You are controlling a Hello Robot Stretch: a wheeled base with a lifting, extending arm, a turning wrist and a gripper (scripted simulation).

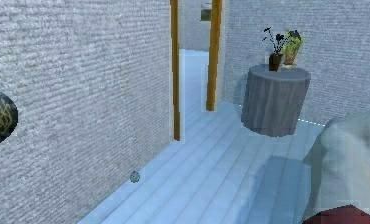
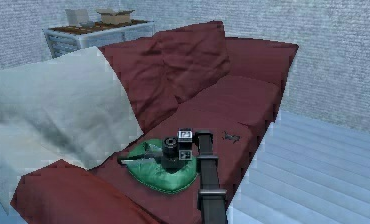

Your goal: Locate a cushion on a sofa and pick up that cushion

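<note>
A dark red sofa [image 2: 228,100] runs across the arm side view, with two large red back cushions [image 2: 178,60] leaning on its backrest. A small green cushion [image 2: 153,176] lies on the seat near the front edge. The dark arm [image 2: 210,190] rises from the bottom edge, and the gripper [image 2: 153,155] sits over or at the green cushion. I cannot tell whether it holds anything, since the cushion rests on the seat behind it. The sofa's end [image 1: 338,214] also shows at the forward view's bottom right.
A white throw [image 2: 58,105] drapes the sofa's left part and shows again [image 1: 348,160] in the forward view. A white shelf unit [image 2: 93,30] stands behind the sofa. Ahead are pale plank floor [image 1: 208,170], a wood-framed doorway [image 1: 193,60], a cloth-covered round table [image 1: 275,98] with a plant [image 1: 278,48], and a small grey ball [image 1: 134,177].
</note>
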